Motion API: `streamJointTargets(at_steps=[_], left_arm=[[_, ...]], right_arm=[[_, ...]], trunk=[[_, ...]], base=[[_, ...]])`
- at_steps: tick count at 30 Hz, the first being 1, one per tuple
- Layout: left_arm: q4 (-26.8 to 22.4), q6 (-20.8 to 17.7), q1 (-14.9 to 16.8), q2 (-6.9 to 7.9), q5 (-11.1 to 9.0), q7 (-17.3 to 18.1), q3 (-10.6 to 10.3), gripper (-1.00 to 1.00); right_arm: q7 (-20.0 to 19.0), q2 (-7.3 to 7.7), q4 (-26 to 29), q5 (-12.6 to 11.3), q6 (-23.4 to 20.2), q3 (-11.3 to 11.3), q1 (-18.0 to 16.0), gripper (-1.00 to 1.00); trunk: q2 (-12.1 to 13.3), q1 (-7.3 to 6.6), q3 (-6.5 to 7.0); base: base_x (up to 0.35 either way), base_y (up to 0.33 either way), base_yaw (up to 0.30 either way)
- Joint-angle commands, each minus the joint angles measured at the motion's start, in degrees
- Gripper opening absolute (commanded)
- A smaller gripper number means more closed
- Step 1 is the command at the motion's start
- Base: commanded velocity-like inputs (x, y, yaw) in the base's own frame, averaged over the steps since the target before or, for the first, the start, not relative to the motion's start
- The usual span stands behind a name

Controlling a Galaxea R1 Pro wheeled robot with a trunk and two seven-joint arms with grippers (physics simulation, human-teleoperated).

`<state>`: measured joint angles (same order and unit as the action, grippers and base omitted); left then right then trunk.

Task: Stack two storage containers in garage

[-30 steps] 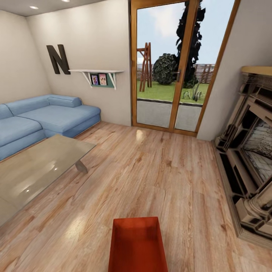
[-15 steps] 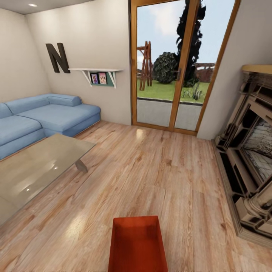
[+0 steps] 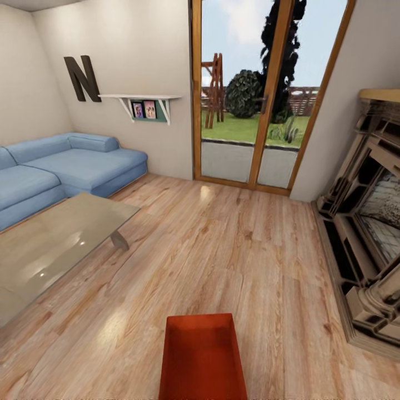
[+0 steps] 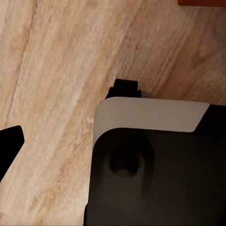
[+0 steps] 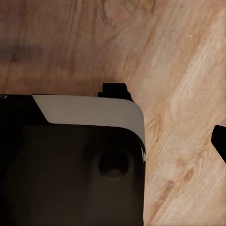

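One orange-red storage container [image 3: 203,355], open-topped and empty, sits at the bottom centre of the head view, over the light wood-plank floor [image 3: 222,250] of the living room. A sliver of the same orange-red container [image 4: 202,2] shows in the left wrist view. My left gripper [image 4: 113,150] hangs over the planks beside the robot's dark base [image 4: 155,179], with one black fingertip [image 4: 9,143] at the picture's edge. My right gripper [image 5: 113,150] hangs the same way, with its fingertip [image 5: 220,141] at the edge. Neither holds anything. The garage is out of view.
A glass coffee table [image 3: 55,244] and a blue corner sofa [image 3: 66,166] stand to the left. An ornate fireplace [image 3: 372,222] fills the right wall. Ahead is a wood-framed glass door [image 3: 261,94] onto a garden. Open plank floor runs between table and fireplace.
The whole head view has shifted a little, so the camera has moved. The room has slid slightly up the picture, while the container keeps its place at the bottom centre.
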<state>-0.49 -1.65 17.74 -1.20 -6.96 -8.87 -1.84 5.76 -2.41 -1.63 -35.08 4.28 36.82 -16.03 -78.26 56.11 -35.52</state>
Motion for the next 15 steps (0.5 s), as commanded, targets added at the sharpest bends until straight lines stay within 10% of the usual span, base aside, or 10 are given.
streamJointTargets(at_steps=[1,15], left_arm=[[-0.1,-0.2,0.0,-0.02,-0.6,-0.2,-0.2,1.00],[-0.1,-0.2,0.0,-0.03,-0.6,-0.2,-0.3,1.00]], right_arm=[[0.0,-0.05,-0.2,-0.4,0.3,0.4,-0.1,1.00],[0.0,-0.05,-0.2,-0.4,0.4,0.4,-0.1,1.00]], trunk=[[0.0,0.00,-0.14],[0.0,0.00,-1.43]], base=[[0.000,0.000,0.000],[0.000,0.000,0.000]])
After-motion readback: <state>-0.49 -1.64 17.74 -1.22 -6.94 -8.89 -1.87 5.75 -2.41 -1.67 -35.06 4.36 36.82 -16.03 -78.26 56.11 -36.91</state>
